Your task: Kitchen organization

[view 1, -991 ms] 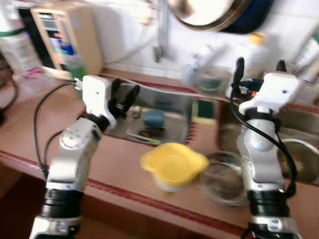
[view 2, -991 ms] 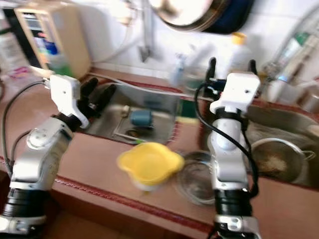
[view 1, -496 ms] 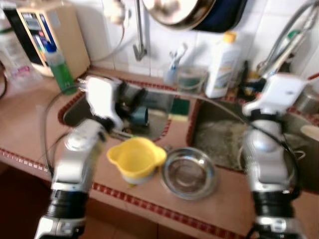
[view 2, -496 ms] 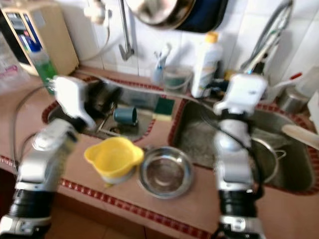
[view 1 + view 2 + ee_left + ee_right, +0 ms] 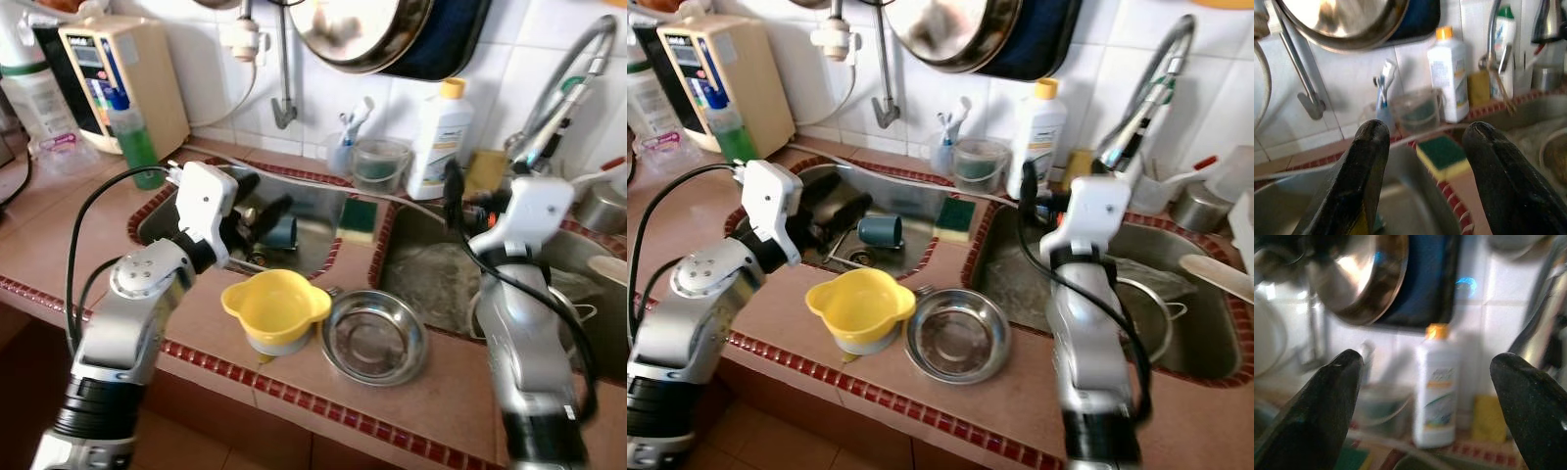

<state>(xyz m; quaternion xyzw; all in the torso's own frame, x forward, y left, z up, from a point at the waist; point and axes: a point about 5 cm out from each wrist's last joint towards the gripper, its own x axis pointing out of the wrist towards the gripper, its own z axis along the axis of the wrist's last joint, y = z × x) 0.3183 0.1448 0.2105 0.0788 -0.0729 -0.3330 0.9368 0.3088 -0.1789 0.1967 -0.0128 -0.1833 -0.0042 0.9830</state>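
Yellow bowl (image 5: 275,309) sits center frame on the counter (image 5: 59,220) strip, touching the steel bowl (image 5: 373,337) to its right. Both look light, rigid, slick; I'd grip the rim, the yellow one by a lip lobe. Left gripper (image 5: 257,201) spread, empty, over the left sink (image 5: 315,201); right gripper (image 5: 1425,382) spread wide, empty. Counter edge close below, sinks behind: little room.

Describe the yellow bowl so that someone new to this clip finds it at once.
Start at the left sink basin. On the counter ledge just in front of it sits the yellow bowl, beside a steel bowl on its right. It is the only yellow plastic vessel there, with small ear-like handles.
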